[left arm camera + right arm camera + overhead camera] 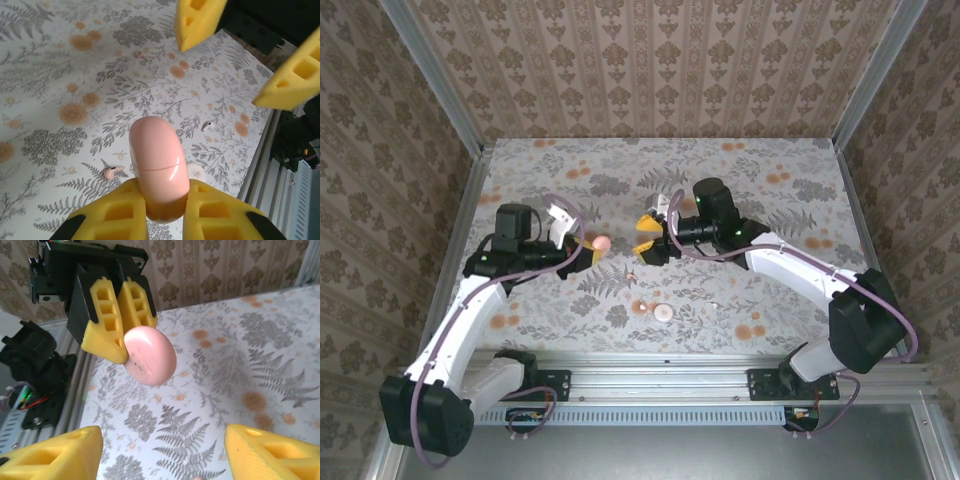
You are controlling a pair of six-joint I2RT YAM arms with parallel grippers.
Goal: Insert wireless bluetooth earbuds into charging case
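Left wrist: left hand [165,212] clamped on charging case [156,155]; right hand [221,70] spread apart, facing case, not touching

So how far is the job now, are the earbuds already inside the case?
Done: the charging case is off the table, gripped by the left gripper. In hand: the right gripper is open and empty, facing the case. Left: the case looks shut along its seam, and an earbud lies loose on the table, so opening, picking up and inserting are all to do.
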